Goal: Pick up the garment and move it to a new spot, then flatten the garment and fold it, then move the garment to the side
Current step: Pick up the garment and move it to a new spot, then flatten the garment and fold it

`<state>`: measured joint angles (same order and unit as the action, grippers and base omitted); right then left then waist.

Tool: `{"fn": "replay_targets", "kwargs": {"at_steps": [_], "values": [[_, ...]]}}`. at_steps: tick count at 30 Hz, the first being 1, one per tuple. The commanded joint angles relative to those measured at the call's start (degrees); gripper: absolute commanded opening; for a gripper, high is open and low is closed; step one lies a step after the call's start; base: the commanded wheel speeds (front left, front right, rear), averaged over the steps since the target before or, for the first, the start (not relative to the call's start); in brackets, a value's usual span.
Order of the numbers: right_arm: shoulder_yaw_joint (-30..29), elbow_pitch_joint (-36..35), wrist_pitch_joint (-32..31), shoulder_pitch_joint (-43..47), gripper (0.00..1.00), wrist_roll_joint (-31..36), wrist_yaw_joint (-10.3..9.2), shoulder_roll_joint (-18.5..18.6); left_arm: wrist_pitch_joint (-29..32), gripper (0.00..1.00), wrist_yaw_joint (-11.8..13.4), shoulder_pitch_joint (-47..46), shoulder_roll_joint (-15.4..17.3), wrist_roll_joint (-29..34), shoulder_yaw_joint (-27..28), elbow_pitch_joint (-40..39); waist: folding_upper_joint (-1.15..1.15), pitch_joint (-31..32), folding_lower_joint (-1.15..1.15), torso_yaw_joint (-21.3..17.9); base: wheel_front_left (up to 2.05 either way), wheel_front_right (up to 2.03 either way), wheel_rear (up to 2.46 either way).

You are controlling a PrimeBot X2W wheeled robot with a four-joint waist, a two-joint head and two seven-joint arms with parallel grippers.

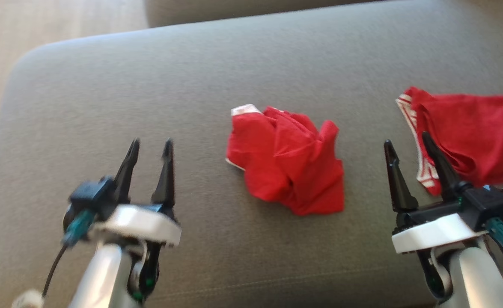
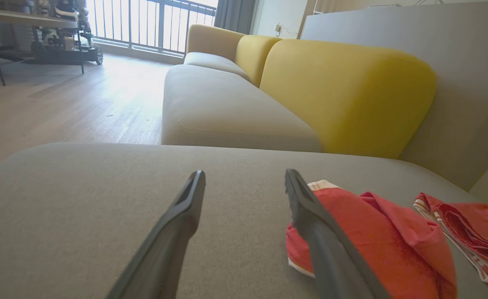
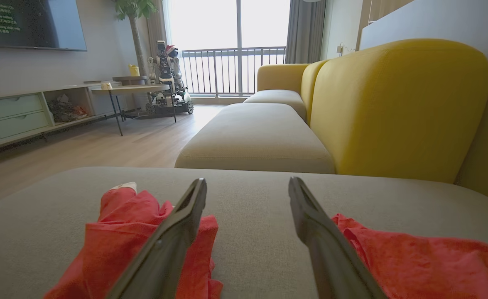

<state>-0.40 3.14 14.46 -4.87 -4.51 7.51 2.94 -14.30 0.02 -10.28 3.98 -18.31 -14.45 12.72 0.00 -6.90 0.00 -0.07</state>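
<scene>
Garment (image 1: 285,167) crumpled on cushion (image 1: 148,85), left end effector (image 1: 153,142) and right end effector (image 1: 406,139) spread, empty

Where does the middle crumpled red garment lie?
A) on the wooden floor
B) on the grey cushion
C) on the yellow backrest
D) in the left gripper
B: the crumpled red garment lies loose on the grey cushion, between the open left gripper and right gripper.

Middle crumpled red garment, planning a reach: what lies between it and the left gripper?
Only bare grey fabric cushion, from left gripper to that red garment; head view.
</scene>
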Motion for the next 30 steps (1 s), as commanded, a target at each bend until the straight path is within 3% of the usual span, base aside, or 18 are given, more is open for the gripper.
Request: {"fn": "replay_targets", "kwargs": {"at_steps": [1, 5, 11, 19, 30], "values": [[0.8, -1.8, 0.4, -0.6, 1.0, 0.4, -0.02, -0.1, -0.7, 1.0, 0.2, -1.2, 0.3, -0.2, 2.3, -2.5, 0.0, 1.4, 0.0, 1.9, 0.0, 0.0, 0.0], [-0.1, -1.8, 0.4, 0.5, 1.0, -0.2, -0.02, -0.1, -0.7, 1.0, 0.5, 3.3, -0.6, -0.6, 4.0, -4.8, 0.0, 2.0, 0.0, 3.5, 0.0, 0.0, 0.0], [0.2, -0.7, 0.4, 1.1, 1.0, -0.5, -0.02, -0.1, -0.7, 1.0, -1.0, 6.9, -1.0, -0.2, 3.9, -5.6, 0.0, 2.5, 0.0, 4.2, 0.0, 0.0, 0.0], [0.4, 0.1, 0.4, 1.2, 1.0, -0.9, -0.02, -0.1, -0.7, 1.0, 1.8, 7.7, -1.1, 2.5, 3.8, -8.8, 0.0, 3.0, 0.0, 4.1, 0.0, 0.0, 0.0], [0.4, 0.3, 0.4, 1.1, 1.0, -0.9, -0.02, -0.1, -0.7, 1.0, 2.9, 7.8, -1.1, 2.4, 2.8, -9.1, 0.0, 3.0, 0.0, 3.9, 0.0, 0.0, 0.0]]}}
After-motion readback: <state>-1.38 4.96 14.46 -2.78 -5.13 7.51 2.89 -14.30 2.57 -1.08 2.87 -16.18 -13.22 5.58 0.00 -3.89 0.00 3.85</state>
